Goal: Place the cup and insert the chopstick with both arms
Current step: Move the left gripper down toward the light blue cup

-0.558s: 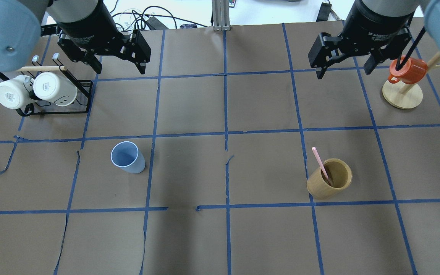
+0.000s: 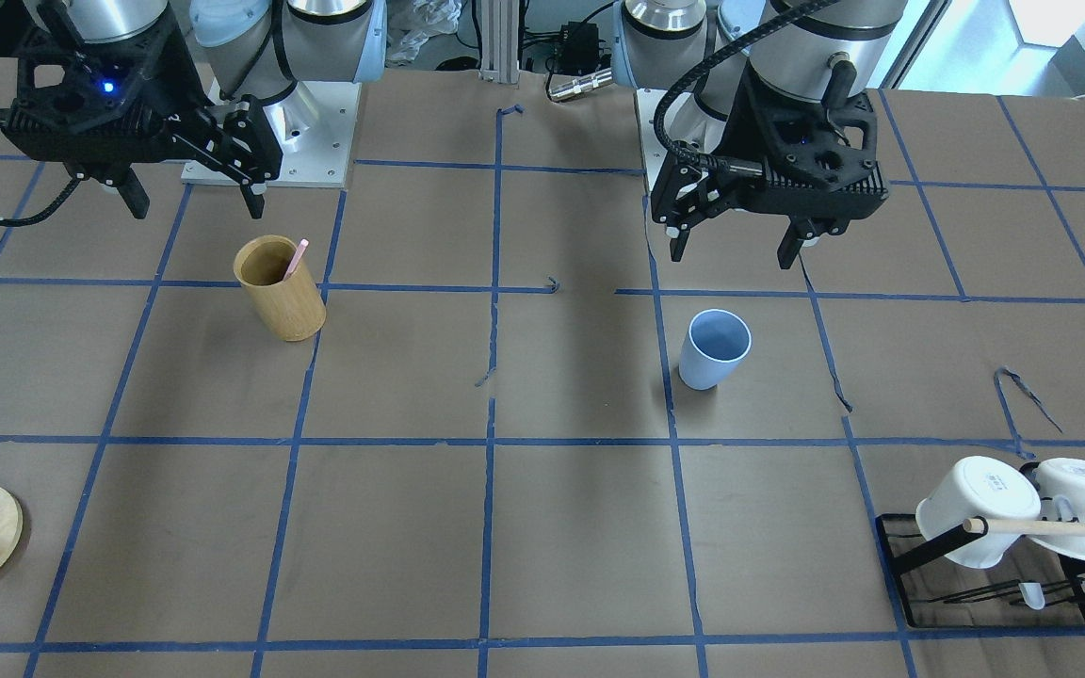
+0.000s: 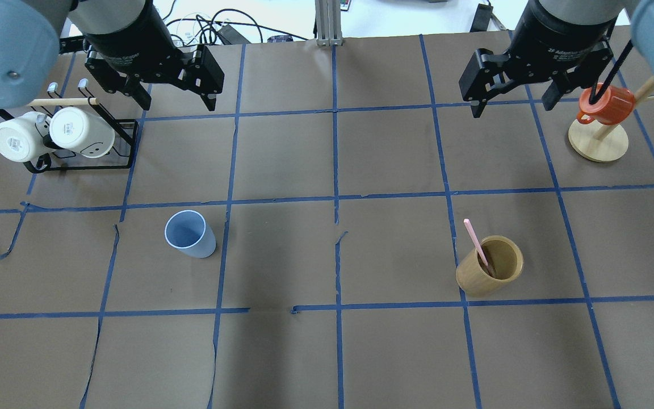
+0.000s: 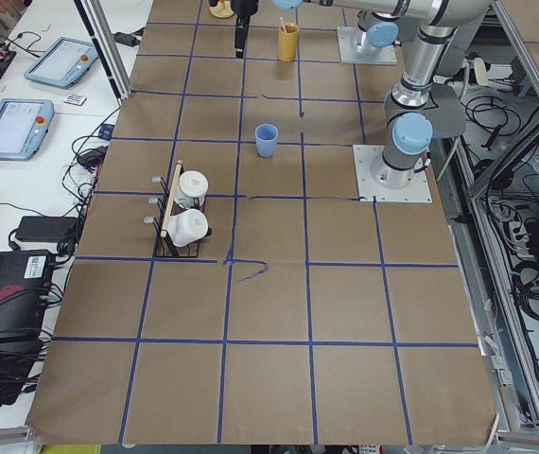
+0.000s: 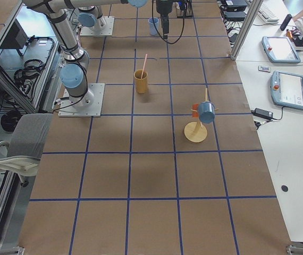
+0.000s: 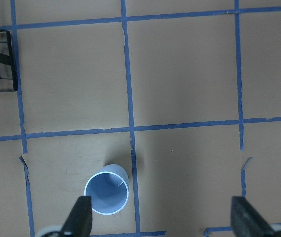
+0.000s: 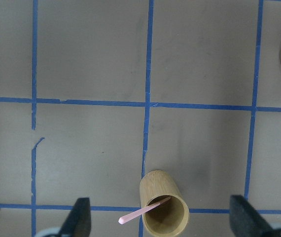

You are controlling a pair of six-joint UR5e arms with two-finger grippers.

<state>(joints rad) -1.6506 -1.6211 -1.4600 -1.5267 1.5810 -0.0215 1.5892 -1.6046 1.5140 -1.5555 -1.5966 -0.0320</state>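
Cup (image 3: pixel 189 234) stands upright and mouth up on the brown table (image 3: pixel 327 352), left half, inside a tape square just left of a blue line, nothing in it that shows. Chopstick (image 3: pixel 476 244) is well apart on the right half; it is pink and leans in the tan bamboo holder (image 3: pixel 490 266) with its top poking out over the rim toward the left. The holder is upright and sits just beside a tape crossing. Left gripper (image 3: pixel 179 105) hangs above the table with its jaws spread wide, holding nothing and clear of the cup; in the left wrist view the cup sits low in the picture beside one fingertip (image 6: pixel 80 217). Right gripper (image 3: pixel 512 108) is also up in the air, jaws wide apart and empty; the right wrist view shows the holder and chopstick low between its fingertips (image 7: pixel 79 217). Far left is a black wire rack (image 3: pixel 125 165) with two white mugs (image 3: pixel 83 132) tipped on it and a pale wooden rod (image 3: pixel 63 101) across the top. Far right is a red mug (image 3: pixel 605 105) hung on a wooden peg stand (image 3: pixel 598 142). Blue tape lines (image 3: pixel 335 170) grid the whole table.
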